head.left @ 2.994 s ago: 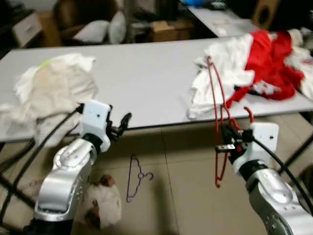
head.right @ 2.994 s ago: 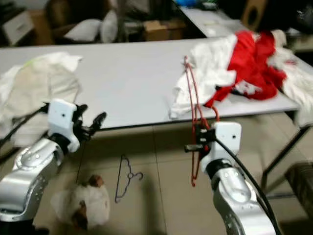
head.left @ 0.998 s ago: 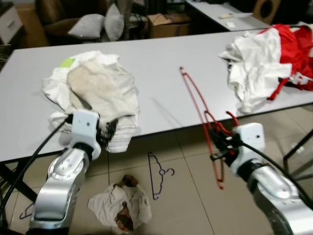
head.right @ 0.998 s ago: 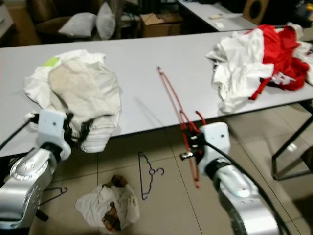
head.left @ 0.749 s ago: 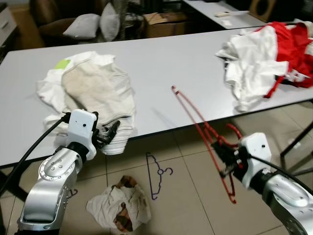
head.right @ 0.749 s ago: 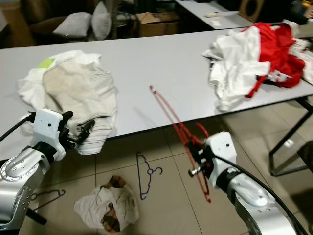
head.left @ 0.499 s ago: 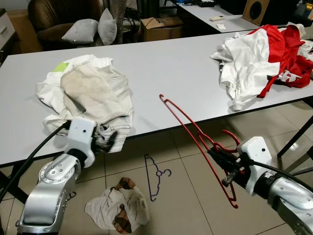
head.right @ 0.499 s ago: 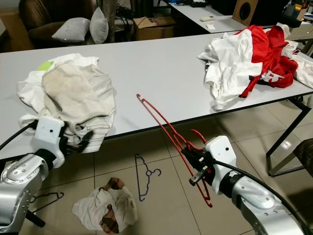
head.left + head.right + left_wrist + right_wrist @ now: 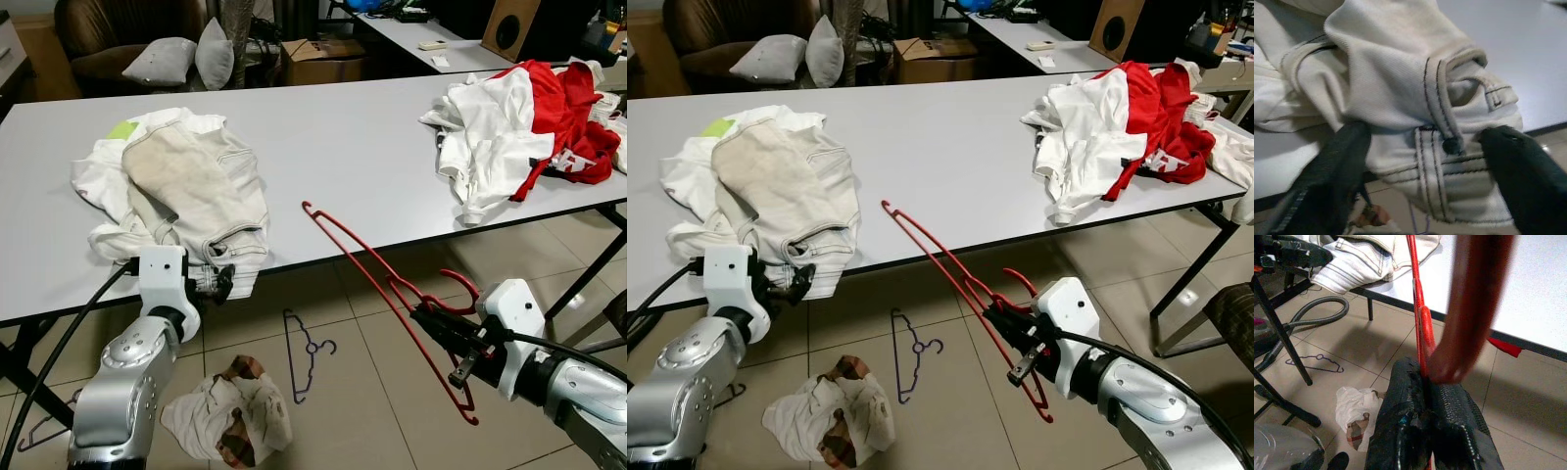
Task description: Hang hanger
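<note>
While I steer from the head views first, each line takes one view in turn.

Left eye view: my right hand (image 9: 446,333) is clamped on the red hanger (image 9: 372,279) near its neck, below the worktop (image 9: 353,137) edge; the frame slants up toward the worktop.

Right eye view: my left hand (image 9: 789,284) is spread wide, empty, at the cream trousers (image 9: 784,186) on the worktop's near edge.

Left wrist view: both fingers (image 9: 1337,166) flank the trousers' waistband (image 9: 1449,122); I judge I should pinch the doubled hem squarely.

Right wrist view: the hanger is thin red wire-like bar, hook blurred close; I judge it may pivot, so I would grip firmly.
</note>
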Controlling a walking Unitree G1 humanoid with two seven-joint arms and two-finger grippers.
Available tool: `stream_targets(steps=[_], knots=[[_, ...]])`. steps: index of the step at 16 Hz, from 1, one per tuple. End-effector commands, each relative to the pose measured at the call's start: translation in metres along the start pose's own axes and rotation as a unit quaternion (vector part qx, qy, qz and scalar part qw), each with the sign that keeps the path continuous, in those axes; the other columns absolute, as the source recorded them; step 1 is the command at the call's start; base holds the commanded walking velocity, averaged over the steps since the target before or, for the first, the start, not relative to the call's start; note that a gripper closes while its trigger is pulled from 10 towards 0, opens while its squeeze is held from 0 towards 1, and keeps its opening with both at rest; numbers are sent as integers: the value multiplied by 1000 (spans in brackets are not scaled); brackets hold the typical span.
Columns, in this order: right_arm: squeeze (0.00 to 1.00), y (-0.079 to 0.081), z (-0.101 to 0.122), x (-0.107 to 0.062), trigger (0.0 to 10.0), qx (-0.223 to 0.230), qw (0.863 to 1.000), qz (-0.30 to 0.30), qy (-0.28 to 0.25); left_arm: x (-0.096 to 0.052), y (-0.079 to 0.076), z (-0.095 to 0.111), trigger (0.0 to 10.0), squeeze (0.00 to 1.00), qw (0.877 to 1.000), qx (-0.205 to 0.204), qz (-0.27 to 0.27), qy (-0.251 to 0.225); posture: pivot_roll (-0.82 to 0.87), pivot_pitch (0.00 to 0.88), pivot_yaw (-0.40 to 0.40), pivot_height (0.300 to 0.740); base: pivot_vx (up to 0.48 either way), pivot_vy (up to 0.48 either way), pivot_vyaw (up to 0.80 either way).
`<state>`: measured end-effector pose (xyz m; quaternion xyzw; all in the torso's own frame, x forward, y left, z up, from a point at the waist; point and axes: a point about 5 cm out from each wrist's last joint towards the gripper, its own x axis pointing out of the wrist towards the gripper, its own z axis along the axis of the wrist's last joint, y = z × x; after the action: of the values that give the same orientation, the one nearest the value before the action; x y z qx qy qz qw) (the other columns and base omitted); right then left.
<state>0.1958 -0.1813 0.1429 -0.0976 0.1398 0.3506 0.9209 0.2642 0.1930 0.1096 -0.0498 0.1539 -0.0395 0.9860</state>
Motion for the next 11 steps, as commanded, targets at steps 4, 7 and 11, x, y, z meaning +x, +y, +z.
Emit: stream_targets(steps=[4,7,11], knots=[[0,-2,2,-8,10000,-15,1000,12,2,5,0,1,0,0,999,-38,1,-2,-98,0,-21,740,0,0,0],[0,-3,3,-12,10000,-15,1000,18,1,6,-5,9,0,0,998,-50,-23,-23,-100,0,-24,740,0,0,0],[0,-1,3,-12,10000,-16,999,30,0,6,-9,12,0,0,997,-61,-39,-28,-100,0,-29,740,0,0,0]])
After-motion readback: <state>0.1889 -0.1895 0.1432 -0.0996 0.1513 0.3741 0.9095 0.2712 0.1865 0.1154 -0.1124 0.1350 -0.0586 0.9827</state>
